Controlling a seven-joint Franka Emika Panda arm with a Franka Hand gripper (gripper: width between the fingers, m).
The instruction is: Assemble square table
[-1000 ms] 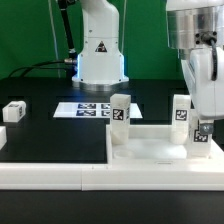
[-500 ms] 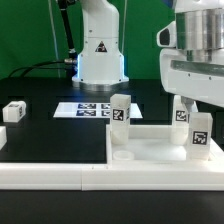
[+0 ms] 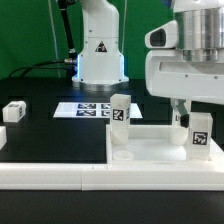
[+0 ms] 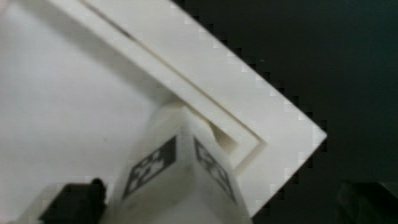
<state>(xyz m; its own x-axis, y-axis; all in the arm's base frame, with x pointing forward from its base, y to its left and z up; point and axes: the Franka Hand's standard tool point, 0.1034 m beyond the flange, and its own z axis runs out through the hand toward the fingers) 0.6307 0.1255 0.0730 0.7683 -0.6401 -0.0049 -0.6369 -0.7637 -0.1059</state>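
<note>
The square table slab (image 3: 150, 146) lies at the front of the exterior view's right; its rim corner shows in the wrist view (image 4: 214, 95). Two white tagged legs stand upright on its far corners, one at the left (image 3: 119, 110) and one (image 3: 181, 112) partly hidden behind my hand. A third leg (image 3: 200, 135) stands at the slab's right corner, directly under my gripper (image 3: 196, 112). In the wrist view this leg (image 4: 178, 165) rises between the dark fingers of my gripper (image 4: 217, 205). The fingers are spread wide, with a clear gap on one side. A fourth leg (image 3: 14, 110) lies loose at the far left.
The robot base (image 3: 100, 50) stands at the back centre. The marker board (image 3: 85, 108) lies flat in front of it. The long white L-shaped rail (image 3: 50, 172) runs along the front edge and up the left side.
My hand has turned about its vertical axis above the right corner leg and now shows its broad side. The leg stays on the slab's corner and shows more fully.
</note>
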